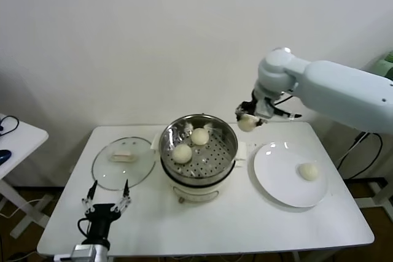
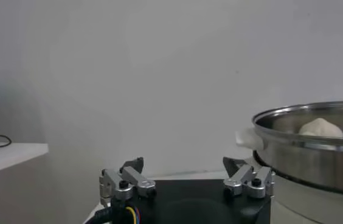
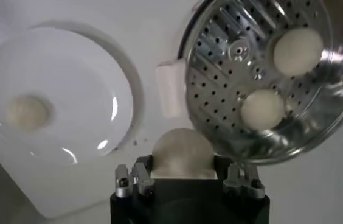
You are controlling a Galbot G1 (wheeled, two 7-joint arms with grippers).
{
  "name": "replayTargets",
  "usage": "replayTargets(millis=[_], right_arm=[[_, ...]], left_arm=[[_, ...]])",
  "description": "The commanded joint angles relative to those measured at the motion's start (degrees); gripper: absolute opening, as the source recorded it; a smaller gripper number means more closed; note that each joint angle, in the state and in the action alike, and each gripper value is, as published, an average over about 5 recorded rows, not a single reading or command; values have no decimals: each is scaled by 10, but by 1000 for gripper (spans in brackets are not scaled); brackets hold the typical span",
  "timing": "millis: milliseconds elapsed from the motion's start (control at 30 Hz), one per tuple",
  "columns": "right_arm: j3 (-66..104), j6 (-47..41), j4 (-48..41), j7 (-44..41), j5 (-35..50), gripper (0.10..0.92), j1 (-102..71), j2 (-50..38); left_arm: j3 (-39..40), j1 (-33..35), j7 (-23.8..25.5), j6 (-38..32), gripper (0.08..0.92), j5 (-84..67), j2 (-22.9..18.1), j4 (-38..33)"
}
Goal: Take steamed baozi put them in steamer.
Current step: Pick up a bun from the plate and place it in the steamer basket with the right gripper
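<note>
Right gripper (image 1: 250,119): I see it clamped on one creamy-white round baozi (image 1: 247,123), raised between the shiny steel steamer (image 1: 198,150) and flat white plate (image 1: 288,173). Two buns sit on the perforated tray, one on the plate. Left gripper (image 1: 108,197): fingers spread, near the round glass lid (image 1: 123,162).

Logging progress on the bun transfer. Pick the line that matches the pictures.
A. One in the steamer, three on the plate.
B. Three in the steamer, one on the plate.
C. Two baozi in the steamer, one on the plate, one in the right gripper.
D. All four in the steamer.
C: two baozi sit in the steamer, one lies on the plate, and the right gripper carries the fourth.
</note>
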Motion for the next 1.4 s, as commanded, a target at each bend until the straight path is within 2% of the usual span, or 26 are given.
replayTargets(millis=[33,433,867,1400], right_arm=[[27,42,39,-1,-83,662,-46,105],[-9,61,-31,5,-52,662,-87,183],[-61,66,-37,10,7,670,-76,189],[-62,65,-39,13,17,670,-86,194]], left_arm=[[1,3,-1,0,823,0,-2,3],[7,5,0,-3,823,2,8,11],[28,-5,1,-2,823,16,8,18],[27,-5,1,-2,823,17,7,21]])
